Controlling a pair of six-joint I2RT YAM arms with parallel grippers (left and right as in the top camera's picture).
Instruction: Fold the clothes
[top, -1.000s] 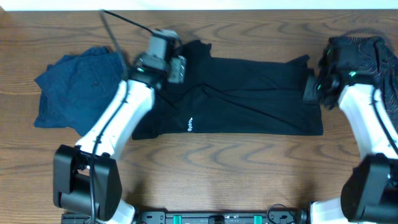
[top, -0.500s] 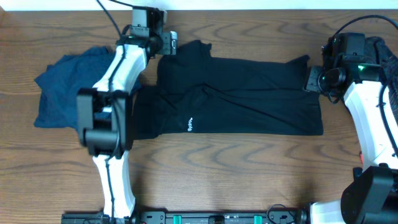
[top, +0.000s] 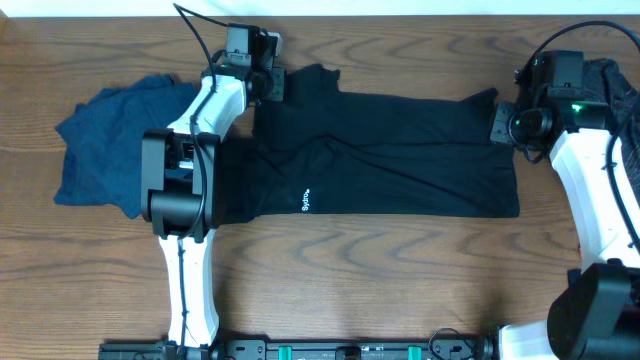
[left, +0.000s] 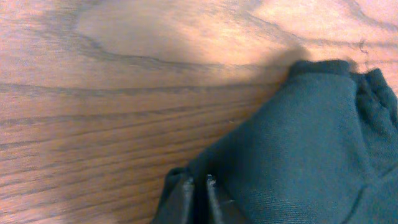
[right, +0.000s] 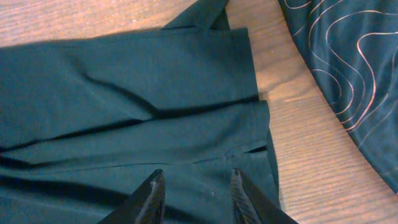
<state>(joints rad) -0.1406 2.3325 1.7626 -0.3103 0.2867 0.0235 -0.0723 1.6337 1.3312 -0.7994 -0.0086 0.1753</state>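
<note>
Over the last second our left arm has come down at the far left corner of the black garment (top: 400, 150), while the right arm has shifted only a little, staying at the far right corner. The cloth itself has not moved: its creases and the small white logo (top: 306, 200) sit where they did. We judge that this is the set-up for a fold, with both far corners being taken, and that no fold has yet been made. The left fingers (left: 186, 199) are drawn together to a thin slit with the hem bunched at their tips, so they appear to be pinching that corner. The right fingers (right: 149, 199) are partly open above the cloth and hold nothing, so that corner is not yet gripped. The black garment lies flat and roughly rectangular across the middle of the counter (top: 400, 290), with long diagonal wrinkles through its left half and a slit in its right hem. Close up it is a fine, matte knit, soft and limp, with a rolled, thicker edge at the left corner. A crumpled blue garment (top: 100, 140) sits at its left. A dark patterned garment (right: 348, 62) with thin pale wavy lines lies at the far right, just beside the black one's hem. The counter is smooth, brown, grained wood.
</note>
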